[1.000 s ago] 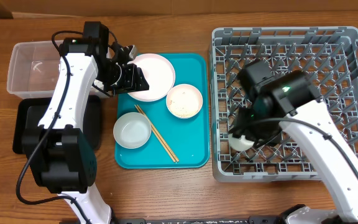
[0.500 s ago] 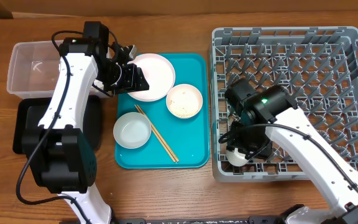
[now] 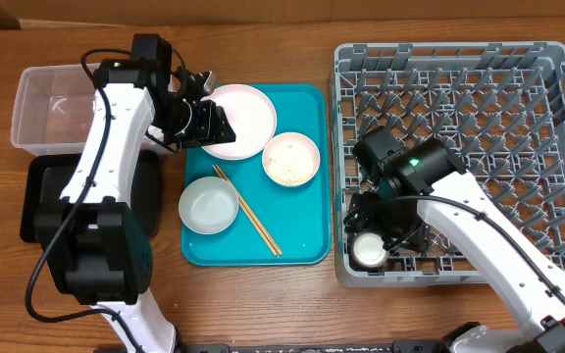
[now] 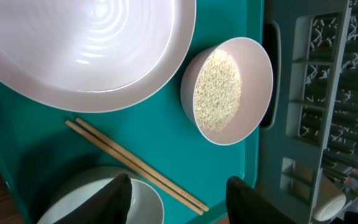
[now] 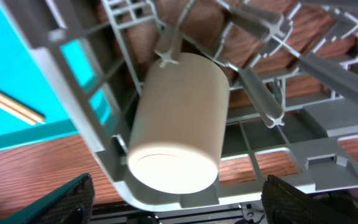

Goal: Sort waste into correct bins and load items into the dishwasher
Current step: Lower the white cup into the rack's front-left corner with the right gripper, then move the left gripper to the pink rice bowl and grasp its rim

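Small white cylindrical cup (image 5: 179, 118), set between pegs in the near left corner of the square grey plastic dish rack (image 3: 557, 59). My right gripper (image 5: 182, 202) hangs wide open around it, gripping nothing. I judge it light, rigid, slippery; grasp across the mid-wall.
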Controlling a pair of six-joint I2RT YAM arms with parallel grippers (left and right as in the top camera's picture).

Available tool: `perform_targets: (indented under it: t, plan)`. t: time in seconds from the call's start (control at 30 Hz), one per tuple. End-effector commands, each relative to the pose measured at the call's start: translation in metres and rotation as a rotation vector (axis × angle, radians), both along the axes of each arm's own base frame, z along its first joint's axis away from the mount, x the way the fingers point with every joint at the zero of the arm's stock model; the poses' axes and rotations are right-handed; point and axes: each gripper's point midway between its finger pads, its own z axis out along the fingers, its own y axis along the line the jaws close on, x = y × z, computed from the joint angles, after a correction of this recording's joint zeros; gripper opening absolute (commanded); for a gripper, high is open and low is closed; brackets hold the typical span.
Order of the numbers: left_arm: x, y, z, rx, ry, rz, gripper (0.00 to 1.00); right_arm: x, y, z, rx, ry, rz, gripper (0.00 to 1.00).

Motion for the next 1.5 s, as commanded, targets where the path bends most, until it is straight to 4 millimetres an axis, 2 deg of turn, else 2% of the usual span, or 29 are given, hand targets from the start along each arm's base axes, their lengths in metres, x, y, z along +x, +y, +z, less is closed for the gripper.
perform_targets:
  t: [0.0, 0.17, 0.27, 0.37, 0.4, 0.5, 0.63, 0.73, 0.9, 0.97, 1.07, 1.17, 1.33, 1.37, 1.47]
  plan:
    - [0.008, 0.001, 0.025, 0.001, -0.050, 0.020, 0.51, 0.027, 0.007, 0.031, 0.054, -0.124, 0.025, 0.88]
    - [0.011, 0.001, 0.063, 0.001, -0.091, 0.019, 0.50, 0.063, 0.023, 0.080, 0.127, -0.314, 0.102, 0.88]
    - [0.005, 0.005, 0.081, 0.043, -0.093, 0.020, 0.47, 0.081, 0.033, 0.098, 0.170, -0.411, 0.119, 0.88]
    - [-0.009, 0.017, 0.089, 0.159, -0.041, 0.072, 0.45, 0.092, 0.039, 0.103, 0.192, -0.458, 0.117, 0.88]
    - [-0.022, 0.027, 0.090, 0.255, 0.010, 0.118, 0.45, 0.097, 0.041, 0.106, 0.203, -0.482, 0.117, 0.88]
    - [-0.041, 0.032, 0.089, 0.355, 0.072, 0.140, 0.46, 0.106, 0.046, 0.111, 0.221, -0.523, 0.119, 0.88]
    - [-0.051, 0.014, 0.096, 0.382, 0.056, 0.131, 0.49, 0.113, 0.050, 0.115, 0.236, -0.558, 0.122, 0.88]
    - [-0.059, 0.004, 0.109, 0.394, 0.018, 0.141, 0.52, 0.113, 0.050, 0.115, 0.234, -0.562, 0.138, 0.88]
    - [-0.077, 0.001, 0.137, 0.395, -0.061, 0.200, 0.54, 0.113, 0.050, 0.115, 0.233, -0.561, 0.140, 0.89]
    - [-0.086, 0.001, 0.141, 0.387, -0.063, 0.222, 0.53, 0.113, 0.050, 0.116, 0.234, -0.563, 0.140, 0.89]
    - [-0.107, 0.008, 0.125, 0.460, -0.008, 0.283, 0.54, 0.117, 0.049, 0.117, 0.226, -0.579, 0.137, 0.92]
    - [-0.116, 0.011, 0.101, 0.535, 0.045, 0.302, 0.53, 0.119, 0.047, 0.117, 0.214, -0.588, 0.133, 0.93]
    - [-0.116, -0.005, 0.056, 0.553, 0.080, 0.268, 0.52, 0.119, 0.047, 0.117, 0.212, -0.588, 0.133, 0.93]
    - [-0.116, -0.009, 0.037, 0.551, 0.090, 0.260, 0.52, 0.118, 0.047, 0.116, 0.210, -0.585, 0.133, 0.93]
    - [-0.117, -0.011, 0.016, 0.547, 0.108, 0.258, 0.52, 0.117, 0.046, 0.115, 0.209, -0.581, 0.134, 0.93]
